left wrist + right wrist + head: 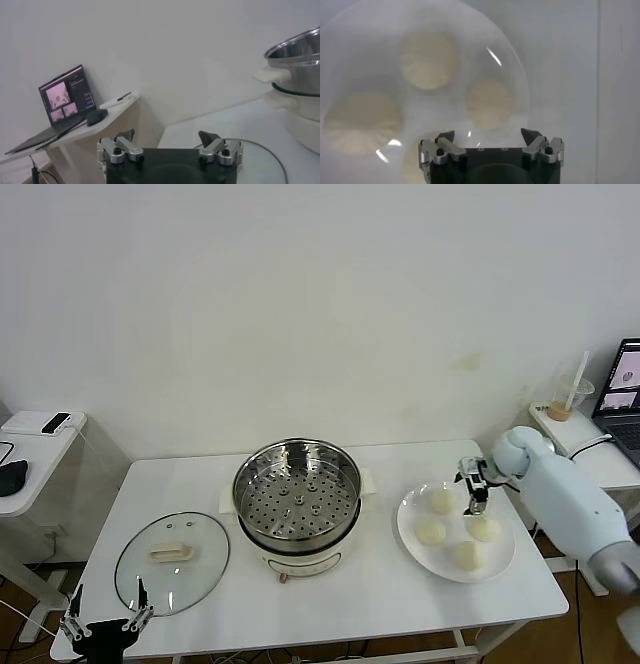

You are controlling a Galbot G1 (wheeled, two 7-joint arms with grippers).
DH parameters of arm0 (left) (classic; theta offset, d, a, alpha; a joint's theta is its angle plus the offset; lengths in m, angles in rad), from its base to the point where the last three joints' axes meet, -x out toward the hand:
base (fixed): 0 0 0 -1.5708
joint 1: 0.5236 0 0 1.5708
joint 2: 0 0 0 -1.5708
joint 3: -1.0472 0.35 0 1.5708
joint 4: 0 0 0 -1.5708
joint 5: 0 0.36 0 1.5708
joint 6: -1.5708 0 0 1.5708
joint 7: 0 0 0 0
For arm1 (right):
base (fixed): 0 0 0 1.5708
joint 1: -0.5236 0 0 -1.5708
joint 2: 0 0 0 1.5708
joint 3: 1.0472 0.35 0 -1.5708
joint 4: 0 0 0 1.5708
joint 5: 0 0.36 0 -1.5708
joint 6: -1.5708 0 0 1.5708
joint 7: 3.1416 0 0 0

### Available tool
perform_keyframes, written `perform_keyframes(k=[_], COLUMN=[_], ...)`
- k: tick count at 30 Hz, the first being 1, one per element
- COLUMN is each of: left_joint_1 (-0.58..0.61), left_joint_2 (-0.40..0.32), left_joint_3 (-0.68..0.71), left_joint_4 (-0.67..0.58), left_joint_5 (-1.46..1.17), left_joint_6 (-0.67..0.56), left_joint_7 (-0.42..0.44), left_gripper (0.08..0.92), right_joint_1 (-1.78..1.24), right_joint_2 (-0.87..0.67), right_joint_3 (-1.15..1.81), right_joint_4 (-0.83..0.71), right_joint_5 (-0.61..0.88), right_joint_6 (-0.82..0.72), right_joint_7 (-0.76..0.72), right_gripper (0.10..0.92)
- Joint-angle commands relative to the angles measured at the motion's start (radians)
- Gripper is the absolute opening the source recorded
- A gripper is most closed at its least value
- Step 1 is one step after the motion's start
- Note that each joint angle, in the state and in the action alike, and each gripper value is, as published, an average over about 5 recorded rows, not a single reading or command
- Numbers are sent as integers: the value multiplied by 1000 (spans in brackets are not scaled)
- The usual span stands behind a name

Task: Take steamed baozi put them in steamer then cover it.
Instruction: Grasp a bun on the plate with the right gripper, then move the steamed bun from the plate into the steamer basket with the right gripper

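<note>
The right pincer (476, 505), fingers apart, hovers over the plate (411, 529); it should descend straight onto one baozi (484, 528), squeezing gently. The left pincer (103, 622), also apart, waits near the cover (172, 562).

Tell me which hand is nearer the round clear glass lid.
Left. The left hand sits at the near edge of the round clear glass lid; the right hand hovers over the white plate of buns, beyond the steel steamer.

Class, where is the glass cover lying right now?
In the head view, the cover lies flat on the table's left front, beside the steamer.
</note>
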Motion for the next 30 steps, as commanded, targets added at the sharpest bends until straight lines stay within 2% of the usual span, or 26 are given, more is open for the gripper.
perform_keyframes(k=[1,9,18,30], left_joint_1=[0,-8,-7,-5], left_joint_2=[1,3,2,3], left_joint_3=[-3,-6,-6,-3], left_joint_4=[2,10,12,12], left_joint_5=[1,1,1,0], left_joint_6=[0,-1,-3,-4], left_joint_7=[1,1,-2,-4], left_gripper=[823,823,823,823], right_joint_1=[13,11,15,29], right_joint_2=[57,85,88,10], right_joint_3=[-11,-13,-20,-55], right_joint_4=[-73,-103,-107,-17], right_joint_5=[-10,-22,-16,39], right_joint_6=[6,-1,-14,-32], right_joint_7=[7,22,29,-30], right_gripper=[823,801,652,645])
